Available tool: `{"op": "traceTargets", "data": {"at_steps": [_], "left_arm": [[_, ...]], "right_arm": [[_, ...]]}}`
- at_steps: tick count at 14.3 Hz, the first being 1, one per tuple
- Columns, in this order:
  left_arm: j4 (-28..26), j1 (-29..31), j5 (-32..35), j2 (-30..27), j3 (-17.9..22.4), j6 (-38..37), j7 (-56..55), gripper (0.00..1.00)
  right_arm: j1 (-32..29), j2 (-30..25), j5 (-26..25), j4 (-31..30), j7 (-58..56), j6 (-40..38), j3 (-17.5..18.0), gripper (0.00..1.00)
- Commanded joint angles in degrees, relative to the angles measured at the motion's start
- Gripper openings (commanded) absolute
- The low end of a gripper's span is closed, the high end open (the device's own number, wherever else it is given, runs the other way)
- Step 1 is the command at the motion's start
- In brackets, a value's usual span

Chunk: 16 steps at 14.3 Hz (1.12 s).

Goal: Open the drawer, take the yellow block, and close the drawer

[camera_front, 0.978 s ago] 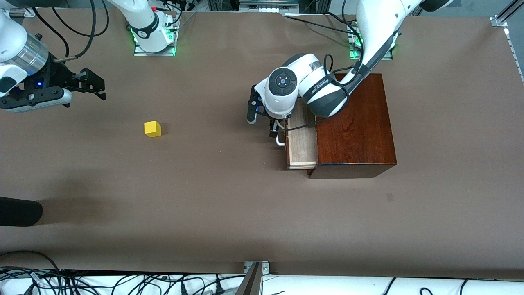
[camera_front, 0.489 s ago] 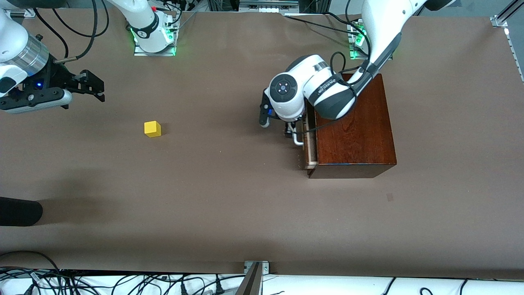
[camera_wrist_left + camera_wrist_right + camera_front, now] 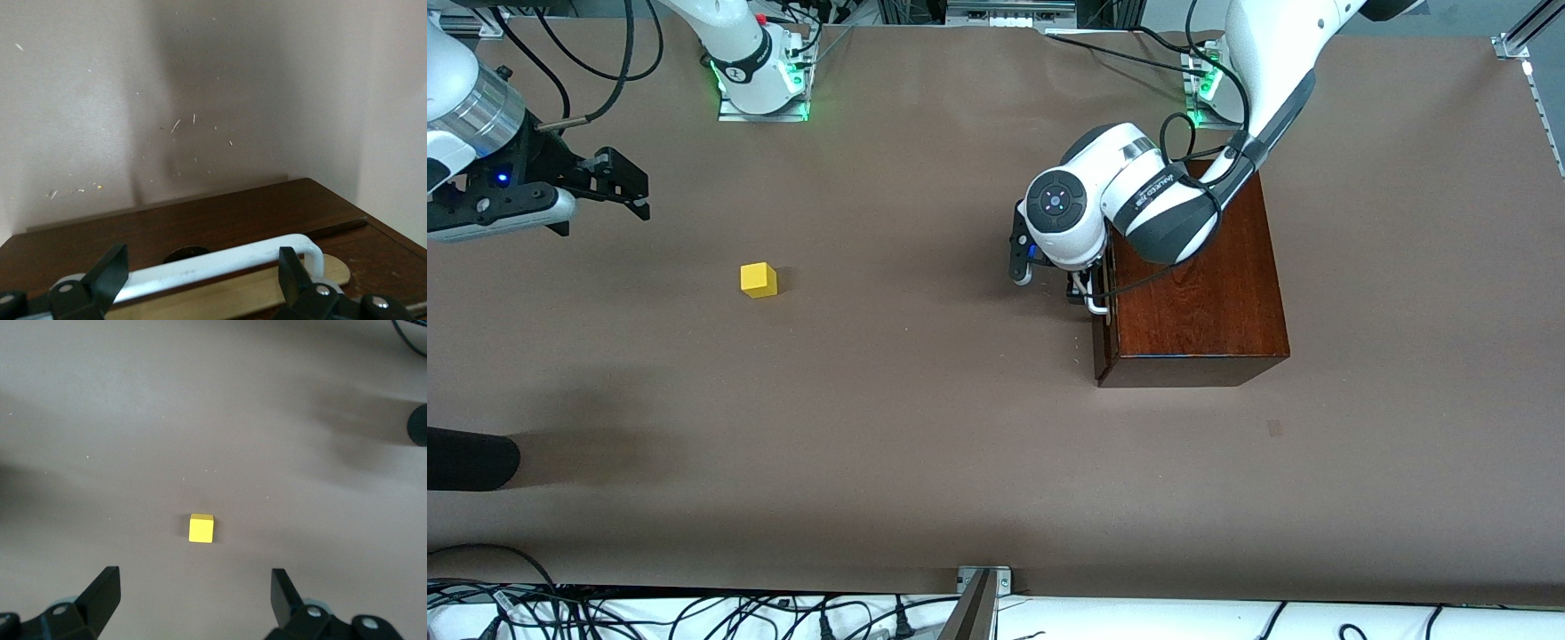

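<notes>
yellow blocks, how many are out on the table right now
1. The yellow block sits on the bare table toward the right arm's end, apart from the wooden box. The drawer looks shut, so any block inside it would be hidden.

Left gripper [image 3: 1083,289] mostly hidden under own white wrist in front view; only dark finger bits show at centre right of frame. In left wrist view, finger bases cut by bottom edge. Drawer [image 3: 1100,307] front a thin dark strip, upper part covered by arm; handle [image 3: 220,263] end lost at lower left edge of wrist frame. Right gripper [image 3: 618,182] body cut by left edge, upper left. Dark object [image 3: 467,458] cut by left edge, lower left: identity unclear.
</notes>
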Motion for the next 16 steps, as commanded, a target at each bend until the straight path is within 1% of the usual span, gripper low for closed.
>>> {"op": "traceTargets", "data": {"at_steps": [1, 2, 4, 5, 6, 8, 9, 12, 13, 14, 15, 16], "left_arm": [[0.5, 1.5, -4.5, -5.8, -0.7, -2.8, -4.2, 1.00], [0.7, 2.1, -6.8, -7.4, -0.6, -2.8, -6.2, 1.00], [0.8, 4.0, -7.5, -12.7, -0.5, -4.5, -10.4, 1.00], [0.9, 5.5, -7.5, -15.2, -0.3, -7.2, -12.6, 1.00], [1.1, 7.7, -7.4, -17.7, -0.3, -9.2, -15.0, 1.00], [1.7, 12.3, -7.5, -21.7, -0.2, -10.2, -18.6, 1.00], [2.1, 14.3, -7.4, -22.9, 0.0, -12.2, -20.3, 1.00], [7.3, 21.9, -7.6, -23.2, 0.0, -16.8, -23.1, 1.00], [8.9, 23.0, -8.2, -23.3, 1.1, -17.9, -23.3, 1.00], [10.4, 21.8, -9.2, -23.8, 6.6, -18.5, -23.6, 1.00], [10.0, 17.7, -11.8, -26.0, 14.4, -18.1, -24.7, 1.00], [9.8, 14.8, -15.8, -27.5, 20.5, -17.3, -26.5, 1.00]], "right_arm": [[-1.2, 0.9, -0.2, 1.2, 0.2, -1.6, 0.5, 1.00], [-1.1, 0.9, -0.2, 1.2, 0.1, -1.4, 0.6, 1.00], [-1.0, 0.9, -0.4, 1.2, 0.0, -1.6, 0.6, 1.00], [-1.0, 0.8, -0.6, 1.2, 0.0, -1.6, 0.6, 1.00], [-1.0, 0.8, -0.6, 1.2, 0.0, -1.7, 0.6, 1.00], [-1.0, 0.8, -0.6, 1.2, 0.0, -1.7, 0.5, 1.00], [-1.0, 0.8, -0.6, 1.2, 0.0, -1.7, 0.5, 1.00], [-1.0, 0.8, -0.6, 1.2, 0.1, -1.6, 0.6, 1.00], [-1.0, 0.8, -0.5, 1.2, 0.0, -1.3, 0.6, 1.00], [-1.0, 0.7, -0.5, 1.2, 0.0, -1.2, 0.7, 1.00], [-1.0, 0.7, -0.5, 1.2, 0.0, -1.1, 0.8, 1.00], [-0.9, 0.7, -0.5, 1.2, 0.1, -1.1, 0.8, 1.00]]}}
